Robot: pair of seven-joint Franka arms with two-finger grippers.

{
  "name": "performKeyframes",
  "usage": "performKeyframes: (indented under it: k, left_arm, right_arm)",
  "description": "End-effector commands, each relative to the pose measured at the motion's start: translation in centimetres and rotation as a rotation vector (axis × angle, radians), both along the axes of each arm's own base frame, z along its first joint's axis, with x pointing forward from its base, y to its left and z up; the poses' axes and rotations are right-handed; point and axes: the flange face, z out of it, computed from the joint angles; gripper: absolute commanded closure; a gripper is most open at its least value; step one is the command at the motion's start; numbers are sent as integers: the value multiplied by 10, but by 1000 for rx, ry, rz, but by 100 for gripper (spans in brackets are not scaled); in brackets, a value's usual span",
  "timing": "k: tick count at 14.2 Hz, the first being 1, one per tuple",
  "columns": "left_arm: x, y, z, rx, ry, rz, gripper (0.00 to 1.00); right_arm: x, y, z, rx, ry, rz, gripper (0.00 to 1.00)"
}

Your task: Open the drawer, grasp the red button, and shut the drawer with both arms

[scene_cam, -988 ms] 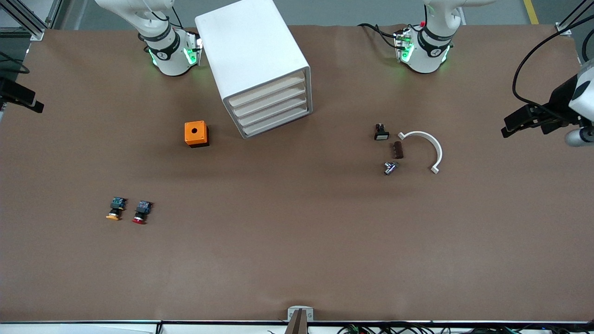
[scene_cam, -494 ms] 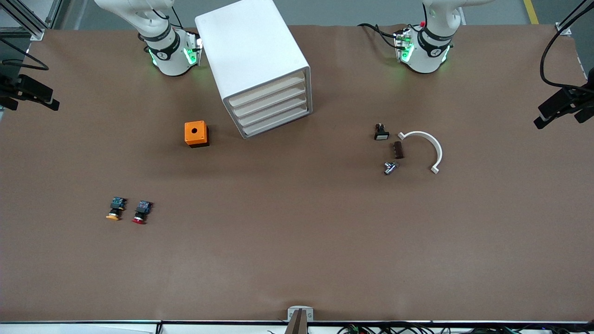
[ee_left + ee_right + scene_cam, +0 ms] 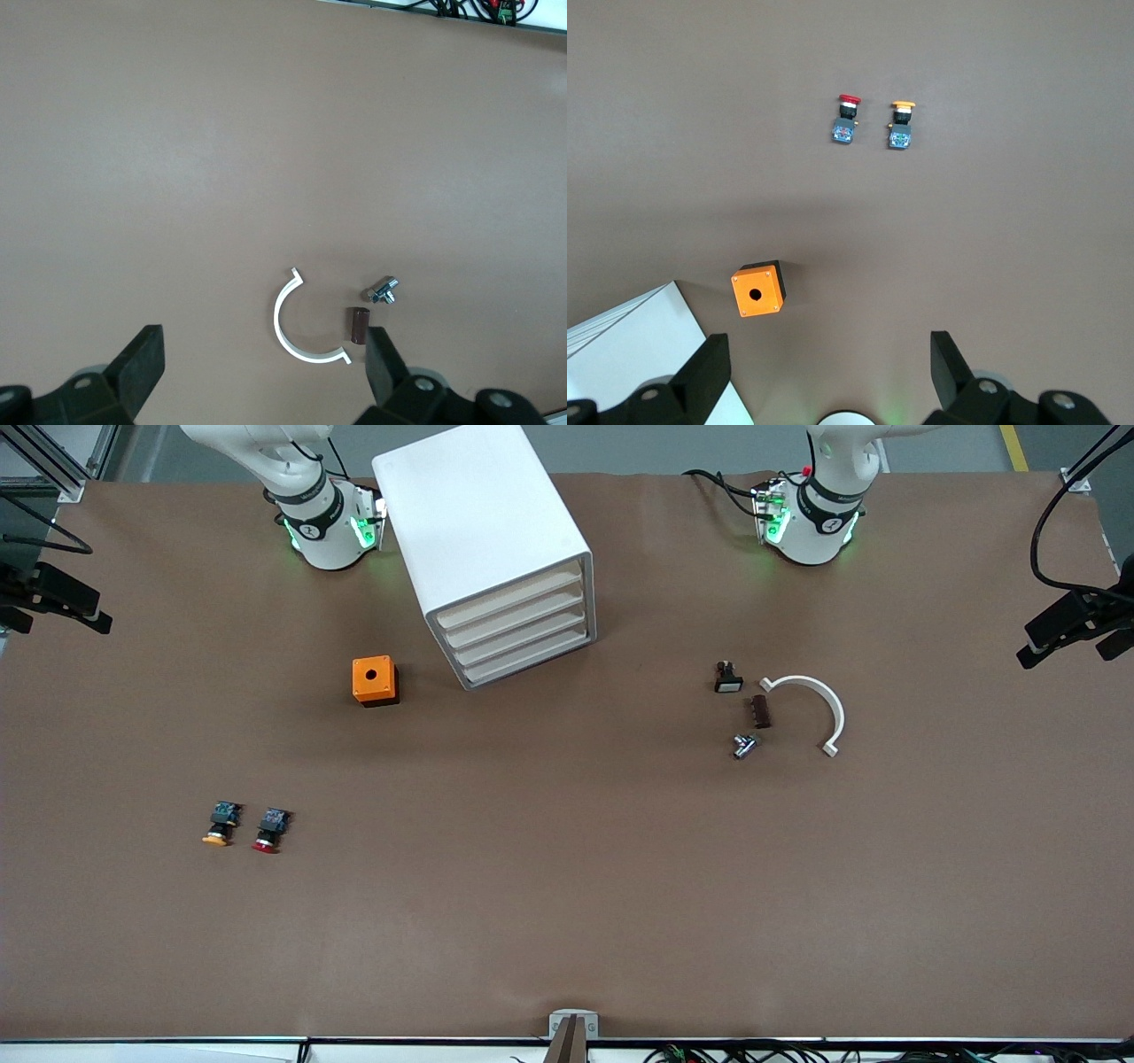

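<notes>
All four drawers of the white drawer cabinet (image 3: 496, 558) are seen shut. The red button (image 3: 268, 832) lies on the counter (image 3: 567, 886) beside a yellow button (image 3: 219, 825), toward the right arm's end. This fits either a finished task or one pending. The left gripper (image 3: 257, 376) and right gripper (image 3: 824, 372) are held spread and empty, high at the counter's ends.

The front camera looks down from high across the bench (image 3: 567, 921), facing my two bases. My left wrist camera looks down from well above; it shares the white curved bracket (image 3: 297, 332) (image 3: 819, 700) with the front view. My right wrist camera, equally high, shares the orange box (image 3: 757, 289) (image 3: 374, 680).
</notes>
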Motion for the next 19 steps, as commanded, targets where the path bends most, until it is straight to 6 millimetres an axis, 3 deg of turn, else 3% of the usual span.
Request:
performKeyframes:
  k: [1, 19]
  left_arm:
    - [-3, 1, 5, 19, 4, -17, 0]
    - [-2, -6, 11, 19, -8, -18, 0]
  right_arm:
    - [-9, -6, 4, -13, -22, -9, 0]
    - [-10, -11, 7, -4, -39, -20, 0]
